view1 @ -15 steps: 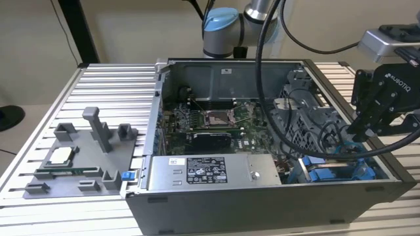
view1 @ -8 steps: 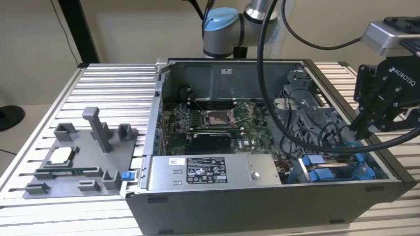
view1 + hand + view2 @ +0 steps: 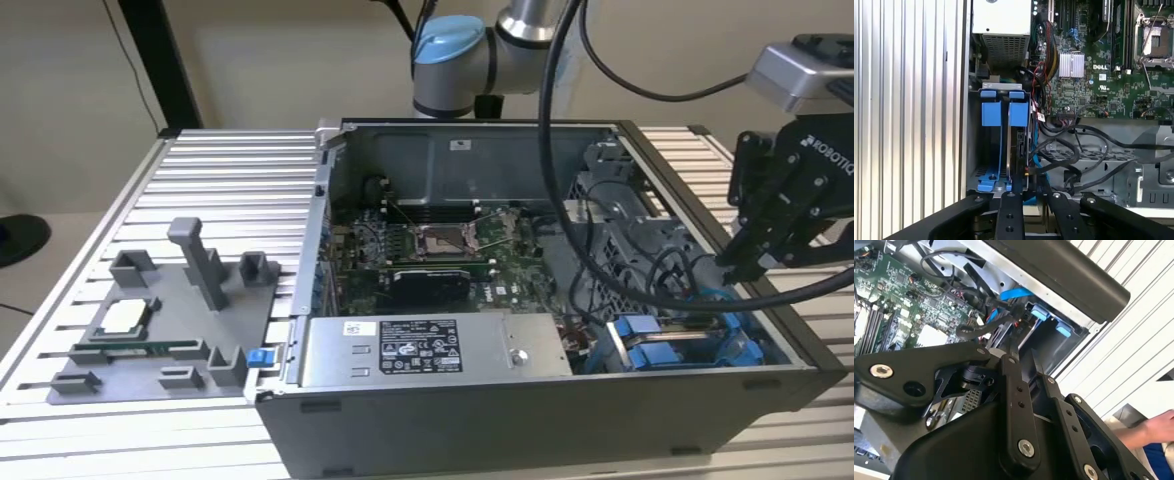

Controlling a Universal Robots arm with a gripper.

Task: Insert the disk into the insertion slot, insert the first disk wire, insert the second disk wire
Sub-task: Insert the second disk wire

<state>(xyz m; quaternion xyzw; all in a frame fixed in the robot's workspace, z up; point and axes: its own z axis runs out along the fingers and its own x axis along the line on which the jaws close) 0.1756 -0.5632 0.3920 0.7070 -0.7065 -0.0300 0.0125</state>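
1. Your claw (image 3: pixel 1029 196) points down into the drive corner of the open computer case (image 3: pixel 534 425). Black cables (image 3: pixel 1074 150) crowd right at its tip, so you cannot tell whether it is spread, pressed together or pinching one of them. In the exterior view, white lettering is printed on the claw's black body.
2. Just beyond the tip you have the insertion slot (image 3: pixel 999 92), a grey metal bay. Two bright blue tabs (image 3: pixel 990 112) sit side by side at the end farthest from the claw.
3. The disk (image 3: pixel 1016 147) appears to stand on edge inside that slot. It shows as a dark slab under the blue tab nearer the cables.
4. In the second wrist view a flat blue cable (image 3: pixel 1009 294) runs close beside the bay, a little past the claw.
5. Beyond the slot sits the grey power supply box (image 3: pixel 400 345). It carries a white sticker with a black printed panel.
6. Off to the claw's side lies the green motherboard (image 3: pixel 427 265). On it you can see a silver heatsink (image 3: pixel 1071 65) with small white print next to it, and an open processor socket (image 3: pixel 441 238).
7. Farthest away, a small white label (image 3: pixel 461 145) sits on the case's back wall. A grey parts tray (image 3: pixel 147 330) rests on the slatted table (image 3: pixel 227 180), across the case from the claw.
8. A person's hand (image 3: pixel 1154 427) shows past the table edge, well apart from the claw.
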